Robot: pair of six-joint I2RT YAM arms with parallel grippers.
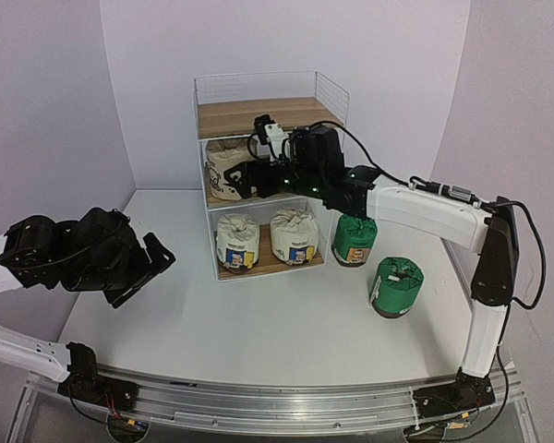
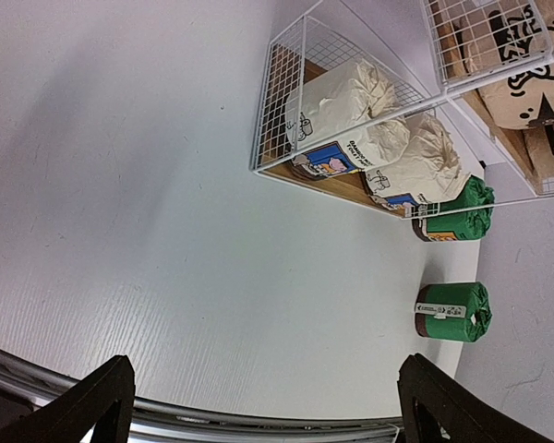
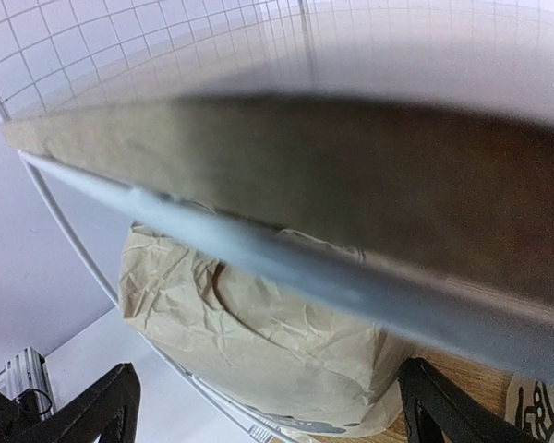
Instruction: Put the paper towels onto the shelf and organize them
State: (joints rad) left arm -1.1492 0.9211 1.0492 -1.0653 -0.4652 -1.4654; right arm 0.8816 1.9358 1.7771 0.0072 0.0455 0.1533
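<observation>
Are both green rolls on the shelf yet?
No, the farther green roll stands on the table beside the shelf, and the nearer green roll stands apart in front.

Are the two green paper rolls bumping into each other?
Apart. The left wrist view shows bare white table between the far green roll, beside the shelf, and the near green roll.

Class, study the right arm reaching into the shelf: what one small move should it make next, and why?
Probably back the right gripper out of the shelf. Its jaws stand open by a beige roll already sitting on the middle level, apparently unheld, while the green rolls wait on the table.
</observation>
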